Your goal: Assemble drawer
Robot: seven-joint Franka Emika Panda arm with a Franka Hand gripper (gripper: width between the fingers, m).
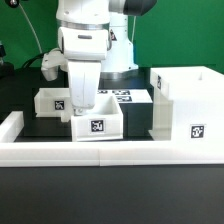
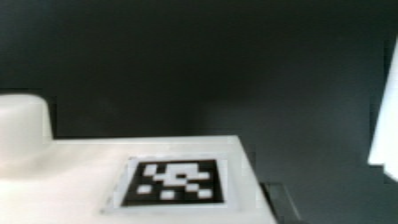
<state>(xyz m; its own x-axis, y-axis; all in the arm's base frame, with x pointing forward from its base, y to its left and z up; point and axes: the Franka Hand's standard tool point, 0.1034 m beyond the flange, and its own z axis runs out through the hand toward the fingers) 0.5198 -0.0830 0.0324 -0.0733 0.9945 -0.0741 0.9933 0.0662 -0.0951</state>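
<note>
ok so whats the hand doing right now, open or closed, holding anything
hand: cannot be told, its fingertips are low beside the small tray and the gap between them is not visible

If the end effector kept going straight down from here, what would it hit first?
Most likely the near small tray, around its left wall: the end effector points down there. Depth is unclear, so whether it would meet that tray or drop between it and the far small tray can't be told for sure.
</note>
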